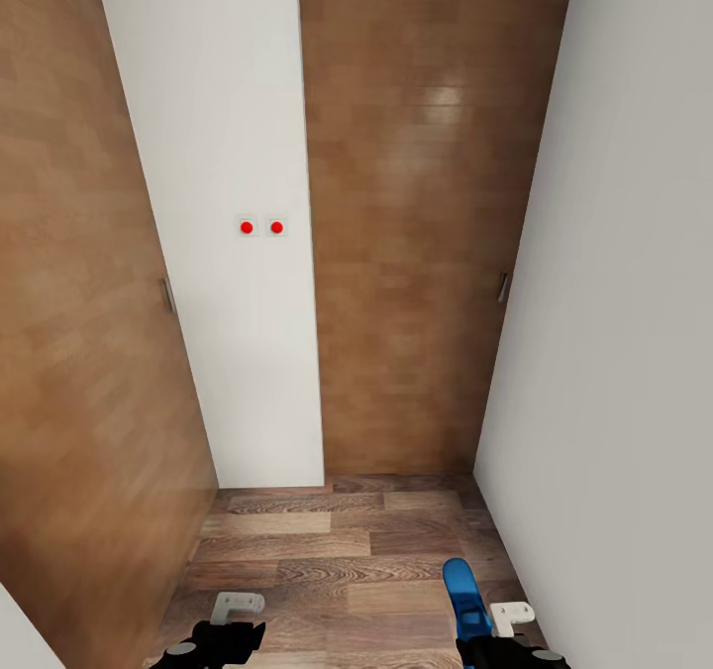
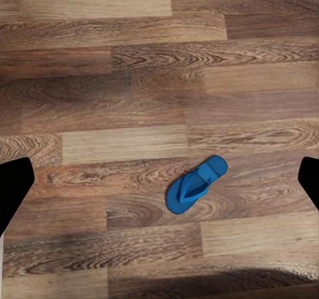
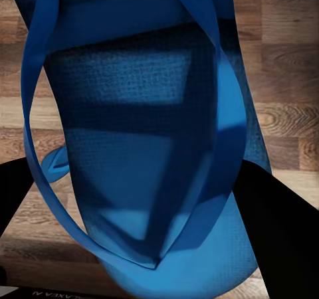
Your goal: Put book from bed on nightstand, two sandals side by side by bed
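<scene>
1. Two end effectors sit at the bottom edge of the head view, over a wood floor [image 1: 337, 540] in a narrow passage between brown doors and white walls. The right end effector [image 1: 500, 639] carries a blue sandal [image 1: 461, 590] whose sole juts forward past it. The left end effector [image 1: 230, 634] carries nothing that I can see; whether it is released or clenched I cannot tell from here. The bed, book and nightstand are not in sight, so the robot is probably under way with one sandal.

2. Left wrist view: the second sandal [image 2: 195, 184] lies flat on the floor, strap side up, well apart from the dark fingers at either edge of the picture. Those fingers [image 2: 13, 189] stand wide apart with nothing between them, so this end effector is released.

3. Right wrist view: the held sandal [image 3: 139, 146] hangs close to the camera, its strap arching over the sole, with the dark fingers [image 3: 279, 226] clenched on its sides. It looks light, thin and bendy, probably foam, so a grasp across the sole's edges near the middle should hold it without folding; the strap would swing.
</scene>
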Motion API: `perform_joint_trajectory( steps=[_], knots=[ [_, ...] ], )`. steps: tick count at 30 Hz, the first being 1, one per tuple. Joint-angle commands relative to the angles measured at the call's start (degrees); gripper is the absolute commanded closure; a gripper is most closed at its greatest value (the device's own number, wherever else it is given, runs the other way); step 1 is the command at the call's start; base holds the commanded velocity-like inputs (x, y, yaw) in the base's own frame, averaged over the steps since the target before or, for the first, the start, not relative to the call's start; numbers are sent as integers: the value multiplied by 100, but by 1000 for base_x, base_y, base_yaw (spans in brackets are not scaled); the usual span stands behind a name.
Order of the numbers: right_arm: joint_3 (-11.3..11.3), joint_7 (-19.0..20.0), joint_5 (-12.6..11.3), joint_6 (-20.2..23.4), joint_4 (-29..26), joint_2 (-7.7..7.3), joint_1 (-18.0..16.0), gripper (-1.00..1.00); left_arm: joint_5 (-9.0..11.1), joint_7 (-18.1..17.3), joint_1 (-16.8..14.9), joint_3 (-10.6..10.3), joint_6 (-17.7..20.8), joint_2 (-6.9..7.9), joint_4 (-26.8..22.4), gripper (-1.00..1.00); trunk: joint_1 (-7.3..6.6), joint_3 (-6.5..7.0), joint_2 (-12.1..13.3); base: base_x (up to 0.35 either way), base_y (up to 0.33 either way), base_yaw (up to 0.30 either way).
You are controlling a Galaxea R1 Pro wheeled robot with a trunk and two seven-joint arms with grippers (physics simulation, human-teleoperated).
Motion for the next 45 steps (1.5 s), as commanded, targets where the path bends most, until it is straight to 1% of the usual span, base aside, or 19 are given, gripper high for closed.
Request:
perform_joint_trajectory(
  steps=[1, 11, 18, 24, 25, 28, 31, 32, 33, 34, 38, 41, 45],
  knots=[
    [-49, 39, 43, 17, -15, 6, 0, 100, 60, -15, -3, -45, -22, 3, 5, -100, 2, -2, -4, 0, 0, 0],
    [-49, 36, 43, 17, -14, 5, 0, 100, 57, -17, -3, -45, -18, 2, -2, -100, 2, -2, -4, 0, 0, 0],
    [-60, 219, 23, 241, -124, -202, 67, 100, -167, 209, -5, -65, 208, -89, -230, -100, 2, -2, -4, 0, 0, 0],
    [-69, 269, 7, 384, -132, -361, 145, 100, -359, 299, -87, -70, 402, -245, -309, -100, 2, -2, -4, 0, 0, 0],
    [-71, 278, 5, 397, -129, -388, 164, 100, -1213, 306, -133, -70, 1797, -331, -313, -100, 2, -2, -4, 0, 0, 0],
    [-69, 287, 7, 409, -115, -411, 182, 100, -1497, 315, -192, -71, 1926, -416, -322, -100, 2, -2, -4, 0, 0, 0],
    [-67, 291, 9, 415, -107, -419, 192, 100, -1766, 316, -246, -71, 1997, -467, -353, -100, 2, -2, -4, 0, 0, -3],
    [-66, 289, 9, 417, -104, -419, 196, 100, -1946, 317, -281, -71, 2039, -484, -396, -100, 2, -2, -4, 0, 0, -54],
    [-66, 289, 9, 420, -103, -419, 197, 100, -2036, 317, -296, -71, 2068, -491, -428, -100, 2, -2, -4, 0, 0, -83],
    [-62, 288, 13, 424, -100, -414, 199, 100, -2213, 316, -320, -71, 2145, -501, -510, -100, 2, -2, -4, 0, 0, -133],
    [-59, 287, 16, 427, -94, -396, 201, 100, -2559, 312, -346, -64, 2352, -512, -742, -100, 2, -2, -4, 0, 0, -176],
    [-57, 287, 17, 429, -92, -388, 202, 100, -2733, 311, -355, -59, 2475, -516, -926, -100, 2, -2, -4, 0, 0, -179],
    [-57, 287, 18, 430, -91, -381, 202, 100, -2835, 301, -357, -52, 2550, -518, -1072, -100, 2, -2, -4, 0, 0, -93]
  ],
)
